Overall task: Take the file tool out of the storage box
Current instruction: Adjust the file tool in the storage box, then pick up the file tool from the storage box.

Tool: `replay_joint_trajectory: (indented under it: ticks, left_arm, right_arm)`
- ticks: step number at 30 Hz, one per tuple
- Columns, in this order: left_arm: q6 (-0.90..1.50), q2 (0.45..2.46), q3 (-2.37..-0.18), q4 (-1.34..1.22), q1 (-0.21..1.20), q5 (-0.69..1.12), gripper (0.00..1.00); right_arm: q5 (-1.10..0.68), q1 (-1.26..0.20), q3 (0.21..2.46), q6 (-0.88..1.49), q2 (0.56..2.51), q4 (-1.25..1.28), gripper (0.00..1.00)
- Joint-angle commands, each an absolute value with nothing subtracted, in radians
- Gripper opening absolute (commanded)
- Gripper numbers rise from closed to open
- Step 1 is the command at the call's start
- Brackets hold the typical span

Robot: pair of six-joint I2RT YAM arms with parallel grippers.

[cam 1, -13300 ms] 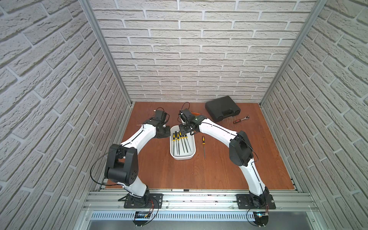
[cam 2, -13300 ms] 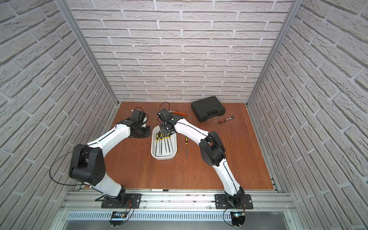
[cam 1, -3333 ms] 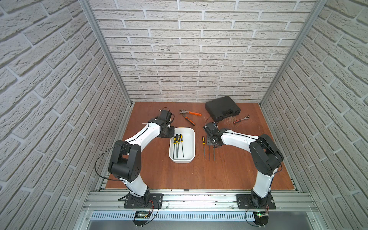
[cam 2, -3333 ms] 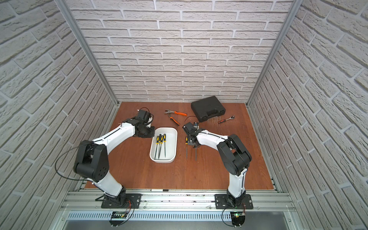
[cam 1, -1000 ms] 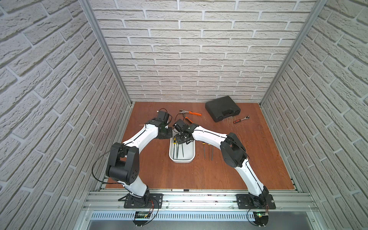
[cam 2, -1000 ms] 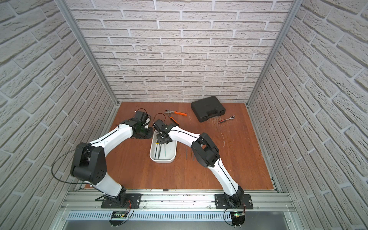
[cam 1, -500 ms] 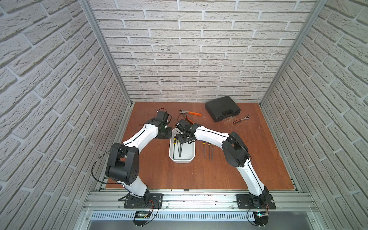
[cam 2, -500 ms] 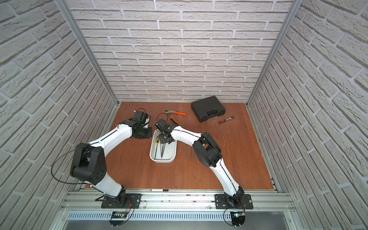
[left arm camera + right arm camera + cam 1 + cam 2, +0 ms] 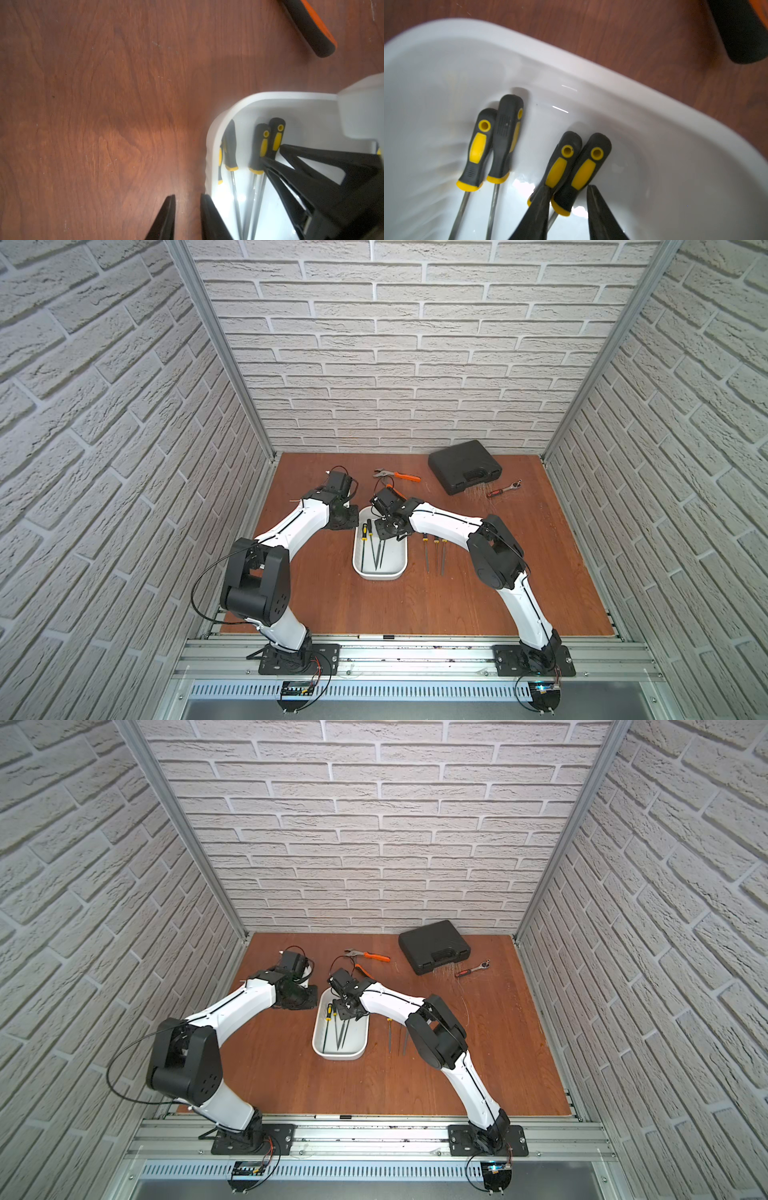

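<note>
**As the right gripper (image 9: 566, 187) returns to the storage box (image 9: 380, 575), another file tool (image 9: 588, 164) is up next**

Just off the box's far left corner, the left gripper (image 9: 188, 196) keeps the place it had seconds ago. Its fingers (image 9: 167, 218) are a little apart with only bare wood between them, holding nothing. Whether the inner finger touches the box's outer wall I cannot tell.

The change is further right. A few seconds ago the right gripper was out at the row of files on the surface (image 9: 374, 605); now it is down inside the box's far end. Its jaws stand partly open around the black-and-yellow handle of the rightmost file tool there, and whether they press it yet I cannot tell. Right of the box, three files (image 9: 434, 547) lie side by side, apart from it. I judge one delivery finished and the next pick beginning, with more files left in than taken out.

Both top views show those three files, but only two handles (image 9: 365, 531) in the box clear of the gripper. The right wrist view misses the outside row yet shows four handles (image 9: 506, 135) in two pairs by the far wall. Only the left wrist view shows the left gripper's fingers.
</note>
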State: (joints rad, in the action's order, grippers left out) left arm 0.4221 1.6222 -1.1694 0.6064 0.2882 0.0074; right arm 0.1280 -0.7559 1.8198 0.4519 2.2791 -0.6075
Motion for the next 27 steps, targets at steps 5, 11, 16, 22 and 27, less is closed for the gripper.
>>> replay_joint_trajectory:
  ticks: [5, 11, 16, 22, 27]
  left_arm:
    - [0.425, 1.597, -1.170, 0.609, 0.282, 0.002, 0.28]
    - [0.426, 1.595, -1.167, 0.607, 0.283, 0.002, 0.28]
    - [0.424, 1.594, -1.161, 0.606, 0.281, 0.000, 0.28]
    - [0.426, 1.594, -1.157, 0.601, 0.281, 0.003, 0.28]
    - [0.425, 1.592, -1.152, 0.601, 0.279, 0.002, 0.28]
  right_arm:
    - [0.150, -0.752, 1.830, 0.428, 2.164, -0.637, 0.36]
    - [0.201, -0.753, 1.889, 0.432, 2.185, -0.719, 0.36]
    - [0.225, -0.757, 1.925, 0.443, 2.218, -0.784, 0.35]
    - [0.219, -0.757, 1.988, 0.454, 2.285, -0.810, 0.36]
    - [0.227, -0.759, 2.101, 0.441, 2.370, -0.859, 0.36]
